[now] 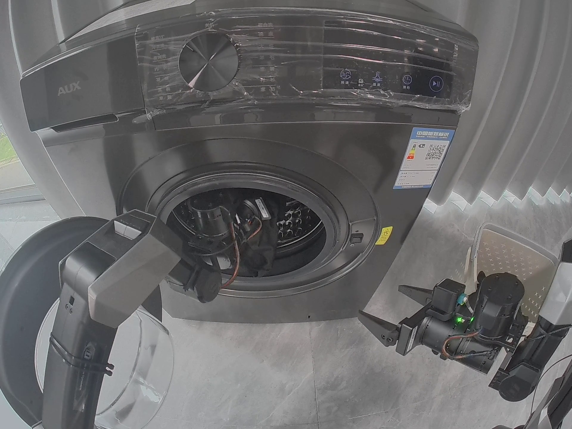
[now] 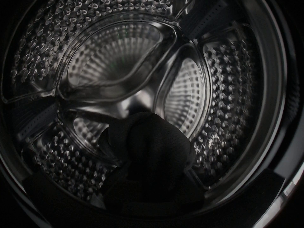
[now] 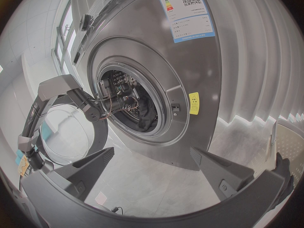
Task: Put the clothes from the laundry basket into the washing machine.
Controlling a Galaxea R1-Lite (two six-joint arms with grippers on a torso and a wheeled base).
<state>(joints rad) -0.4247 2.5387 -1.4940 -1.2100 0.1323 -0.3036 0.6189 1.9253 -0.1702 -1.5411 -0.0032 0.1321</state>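
Dark garment (image 2: 152,149) lies low in the washing machine (image 1: 357,168) drum, right at the left gripper (image 3: 128,102); its fingers are hidden, but it most likely holds the garment. Right gripper (image 1: 396,312) has fingers spread and empty, beside the laundry basket (image 1: 506,257).

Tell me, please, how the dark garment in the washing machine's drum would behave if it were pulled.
Probably floppy: the dark garment hangs in limp folds at the mouth of the drum. Likely light, as it bunches into a soft lump. It may catch on the dimpled wall rather than slide.
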